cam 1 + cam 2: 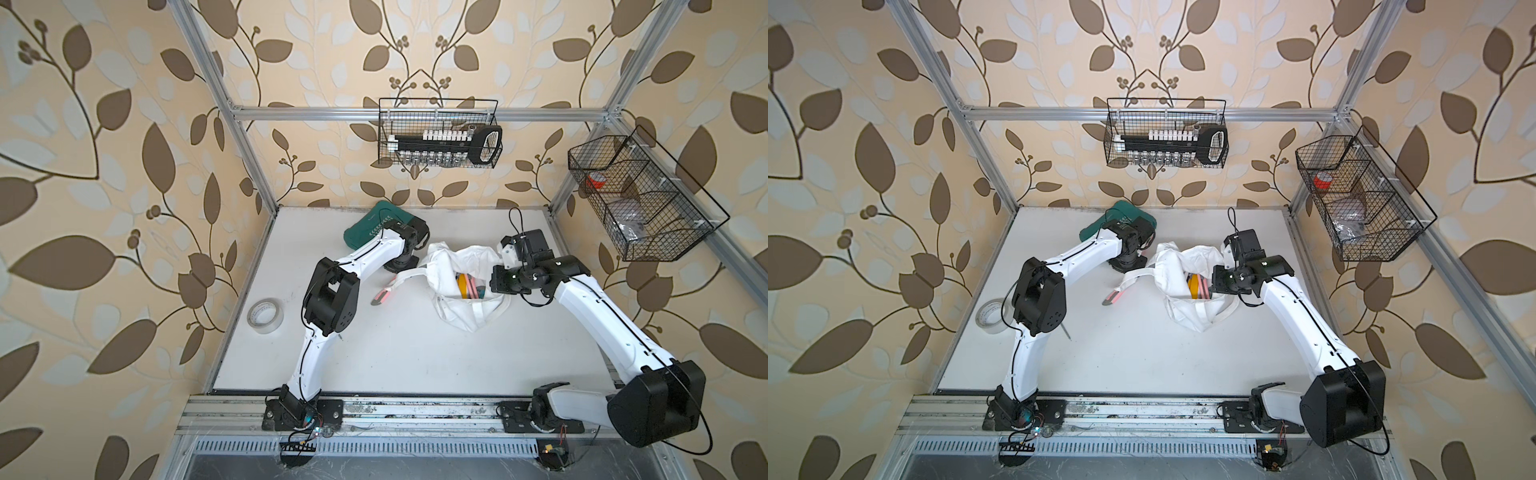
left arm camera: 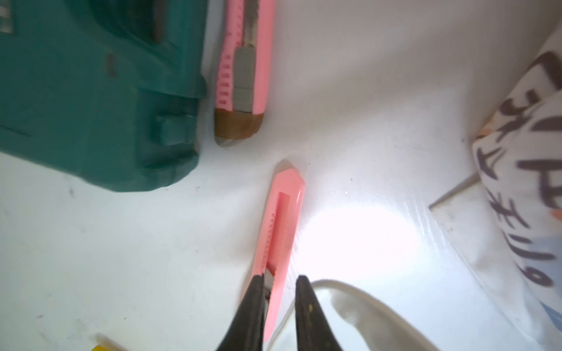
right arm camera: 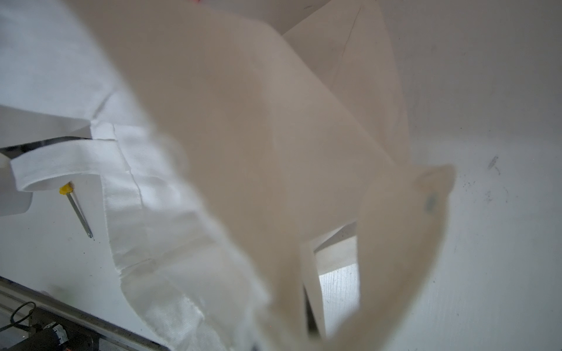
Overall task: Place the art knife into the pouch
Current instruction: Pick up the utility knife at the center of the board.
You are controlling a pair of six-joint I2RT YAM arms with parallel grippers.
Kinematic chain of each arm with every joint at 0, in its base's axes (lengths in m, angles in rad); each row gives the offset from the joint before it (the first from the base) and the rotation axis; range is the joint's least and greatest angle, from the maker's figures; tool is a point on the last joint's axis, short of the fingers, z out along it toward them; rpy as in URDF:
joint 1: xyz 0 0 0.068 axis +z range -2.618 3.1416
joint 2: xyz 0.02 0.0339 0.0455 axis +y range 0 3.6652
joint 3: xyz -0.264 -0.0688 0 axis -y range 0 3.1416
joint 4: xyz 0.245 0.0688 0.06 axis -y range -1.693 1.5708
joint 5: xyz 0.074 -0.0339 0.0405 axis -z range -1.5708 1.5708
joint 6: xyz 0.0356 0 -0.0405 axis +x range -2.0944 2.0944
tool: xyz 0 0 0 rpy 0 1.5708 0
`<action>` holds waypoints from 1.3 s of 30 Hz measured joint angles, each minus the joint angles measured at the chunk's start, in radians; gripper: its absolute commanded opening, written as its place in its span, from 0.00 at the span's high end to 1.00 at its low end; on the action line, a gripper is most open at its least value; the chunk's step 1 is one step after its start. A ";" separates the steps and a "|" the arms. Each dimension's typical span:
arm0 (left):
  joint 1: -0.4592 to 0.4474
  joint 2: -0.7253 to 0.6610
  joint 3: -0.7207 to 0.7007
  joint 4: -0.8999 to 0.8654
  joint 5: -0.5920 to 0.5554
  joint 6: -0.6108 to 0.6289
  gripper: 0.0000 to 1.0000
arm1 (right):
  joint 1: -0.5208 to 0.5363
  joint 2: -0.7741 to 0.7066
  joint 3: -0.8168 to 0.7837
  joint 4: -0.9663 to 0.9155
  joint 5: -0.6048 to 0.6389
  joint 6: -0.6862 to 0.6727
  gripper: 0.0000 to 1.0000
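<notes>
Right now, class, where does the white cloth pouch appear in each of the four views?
Both top views: the pouch lies crumpled on the table, right of centre, mouth open.
Left wrist: its printed side at the frame's edge, away from the green case.
Right wrist: plain cloth close up, filling most of the picture.
Shared landmark: the white table, in every view.
</notes>
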 measured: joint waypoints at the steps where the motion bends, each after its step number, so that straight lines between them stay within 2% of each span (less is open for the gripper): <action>1: 0.002 -0.018 0.000 -0.004 -0.003 0.002 0.73 | 0.002 0.000 0.000 0.000 0.001 0.000 1.00; 6: 0.013 -0.065 0.001 -0.011 -0.015 0.009 0.52 | 0.006 0.008 0.000 0.002 0.002 0.000 1.00; 9: 0.021 -0.064 0.000 -0.013 -0.016 0.017 0.47 | 0.008 0.011 0.000 0.003 0.002 0.000 1.00; 18: 0.072 -0.055 -0.051 0.012 0.044 0.029 0.42 | 0.009 0.011 0.000 0.003 0.002 0.000 1.00; 29: 0.085 0.044 -0.071 0.071 0.082 -0.002 0.42 | 0.009 0.011 0.000 0.003 0.000 0.000 1.00; 39: 0.085 0.071 -0.112 0.107 0.087 -0.061 0.43 | 0.015 0.011 0.000 0.004 -0.003 -0.003 1.00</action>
